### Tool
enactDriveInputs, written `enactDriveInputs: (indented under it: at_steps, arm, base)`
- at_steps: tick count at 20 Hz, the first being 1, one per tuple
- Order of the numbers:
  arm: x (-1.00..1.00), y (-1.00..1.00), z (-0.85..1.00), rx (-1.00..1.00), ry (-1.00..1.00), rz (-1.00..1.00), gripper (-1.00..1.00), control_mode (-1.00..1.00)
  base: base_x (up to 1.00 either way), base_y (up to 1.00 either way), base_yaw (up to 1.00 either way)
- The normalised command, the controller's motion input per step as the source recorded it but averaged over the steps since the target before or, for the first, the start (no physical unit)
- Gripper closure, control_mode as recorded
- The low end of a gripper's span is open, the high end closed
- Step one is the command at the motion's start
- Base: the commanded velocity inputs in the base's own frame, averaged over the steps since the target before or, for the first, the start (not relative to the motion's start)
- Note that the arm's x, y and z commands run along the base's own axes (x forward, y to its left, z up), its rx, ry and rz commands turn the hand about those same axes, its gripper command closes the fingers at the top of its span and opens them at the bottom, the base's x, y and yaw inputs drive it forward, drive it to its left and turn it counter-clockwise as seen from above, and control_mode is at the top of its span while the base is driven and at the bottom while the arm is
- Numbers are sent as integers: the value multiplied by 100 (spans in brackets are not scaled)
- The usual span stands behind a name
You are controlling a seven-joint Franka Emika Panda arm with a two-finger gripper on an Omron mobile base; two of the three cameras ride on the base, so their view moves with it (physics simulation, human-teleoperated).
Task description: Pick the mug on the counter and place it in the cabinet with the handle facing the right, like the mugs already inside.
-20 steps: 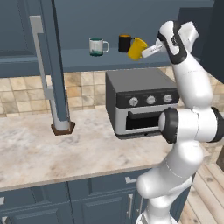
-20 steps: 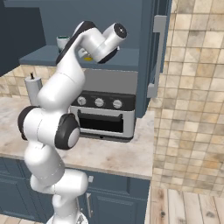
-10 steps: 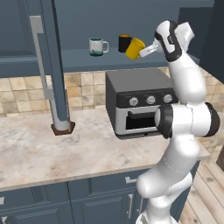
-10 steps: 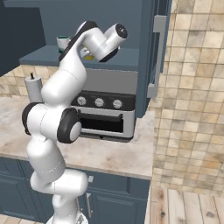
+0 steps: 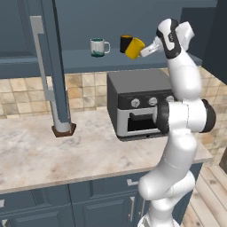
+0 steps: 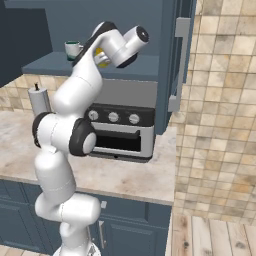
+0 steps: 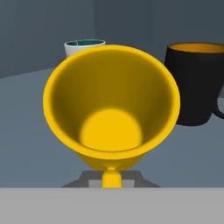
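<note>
**Yellow mug at cabinet shelf, tipped — level it and keep handle right while setting down**

Claw [image 5: 144, 50] is clamped on the yellow mug [image 5: 134, 48], carried high at the open wall cabinet [image 5: 133, 17], well above the surface [image 5: 40, 155]. In left base view the mug hangs tilted just in front of the black mug [image 5: 125, 43], w/ the white mug w/ teal marking [image 5: 98, 47] further left on the shelf [image 5: 75, 57]. Hand view looks straight into the mug's mouth [image 7: 111, 109]; its loop handle [image 7: 111, 177] sits at the bottom, next to the claw, so it's already pointing right.

Step in hand, as I read it: placing. To do it well:
- Bring mug upright first; it's clearly tipped now, base not facing shelf.
- Keep handle on the right, matching the black mug's handle [image 7: 217, 107].
- Pick the bare shelf spot right of the black mug or betw. the two mugs; can't tell which has more room.
- Approach slow — yellow mug looks close to the black one; a bump could shove it.
- Lower till base rests flat, then release, back out straight.

Toaster oven [image 5: 137, 104] below is out of the path.
</note>
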Motion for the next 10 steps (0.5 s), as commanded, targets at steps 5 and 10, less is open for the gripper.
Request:
enactDriveInputs:
  at_steps: [5,10]
  arm:
    - [6,0,0,0,0,5,-100,-100]
    - [0,0,0,0,0,1,-100,-100]
  base:
    - [0,0,0]
    - [0,0,0]
